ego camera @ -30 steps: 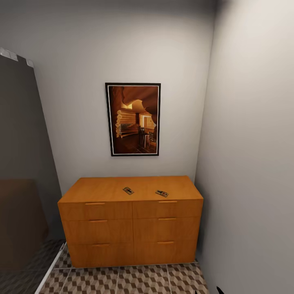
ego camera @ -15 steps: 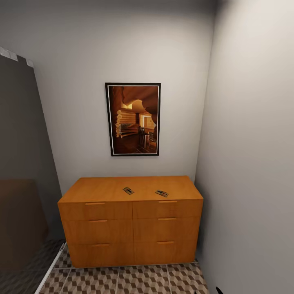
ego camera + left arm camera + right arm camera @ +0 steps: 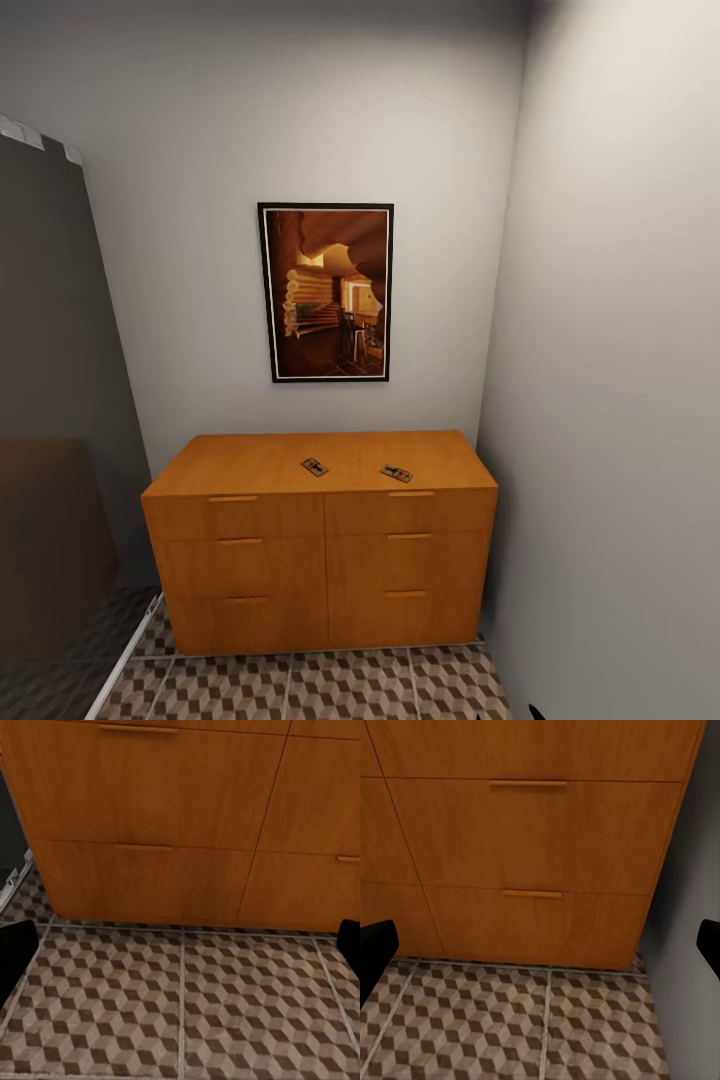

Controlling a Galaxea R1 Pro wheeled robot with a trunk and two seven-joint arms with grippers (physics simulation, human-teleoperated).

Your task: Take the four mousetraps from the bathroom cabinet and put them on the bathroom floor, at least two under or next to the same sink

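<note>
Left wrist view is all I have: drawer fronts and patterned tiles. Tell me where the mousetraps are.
Observer: Two mousetraps lie on the cabinet top in the head view, one near the middle, the other to its right.
Operator: Report the other two.
Observer: I see only those two; the drawers are all shut.
Operator: Give me the right gripper.
Observer: The right gripper is open and empty, its dark fingers spread wide, facing the lower drawer fronts and the floor.
Operator: Say what's beside it.
Observer: A grey wall runs right next to the cabinet's end.
</note>
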